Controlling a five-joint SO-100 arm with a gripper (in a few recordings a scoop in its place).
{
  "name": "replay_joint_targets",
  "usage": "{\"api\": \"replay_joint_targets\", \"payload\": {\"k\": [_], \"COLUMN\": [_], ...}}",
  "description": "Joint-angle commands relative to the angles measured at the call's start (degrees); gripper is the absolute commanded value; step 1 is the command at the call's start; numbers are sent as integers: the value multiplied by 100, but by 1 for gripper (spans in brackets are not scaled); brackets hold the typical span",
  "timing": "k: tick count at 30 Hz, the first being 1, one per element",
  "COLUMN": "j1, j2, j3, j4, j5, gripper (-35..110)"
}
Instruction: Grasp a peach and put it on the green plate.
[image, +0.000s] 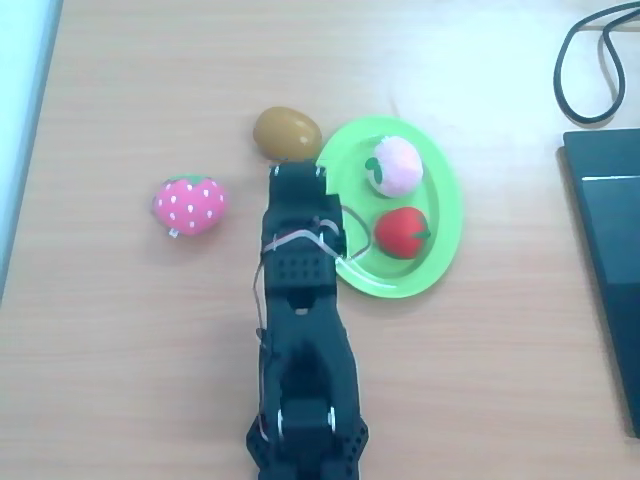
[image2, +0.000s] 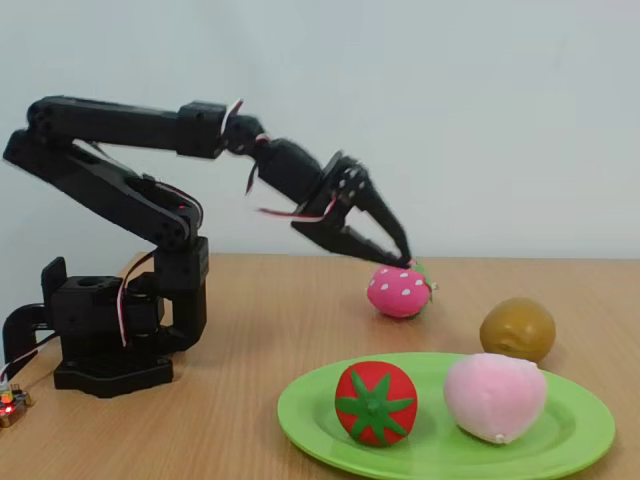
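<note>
Pink peach (image: 394, 165) already rests on the green plate (image: 448, 215), right of the end effector (image: 297, 172) in the overhead view, whose jaws hold nothing, nearly closed.

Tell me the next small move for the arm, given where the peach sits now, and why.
Probably just draw the gripper back toward the base and stop. The peach already lies on the green plate beside the red fruit, apart from the fingers, which appear nearly closed with nothing between them, near the brown fruit. Nothing seems left to grasp.
</note>
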Motion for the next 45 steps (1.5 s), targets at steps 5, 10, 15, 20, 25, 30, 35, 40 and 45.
{"api": "replay_joint_targets", "payload": {"k": [5,10,15,20,25,30,35,40,45], "j1": [-176,-158,-149,-202,-193,-176,-158,-185,-176], "j2": [1222,1775,2162,2584,2997,3287,3393,3393,3393], "j3": [1626,2329,2751,2918,3023,3006,2883,2681,2575], "j4": [-62,-35,-35,-35,237,686,1213,1898,2268], "j5": [-185,-501,-642,-624,-580,-527,-396,-176,-141], "gripper": [-8,-8,-8,-8,-8,-8,-8,-8,-8]}}
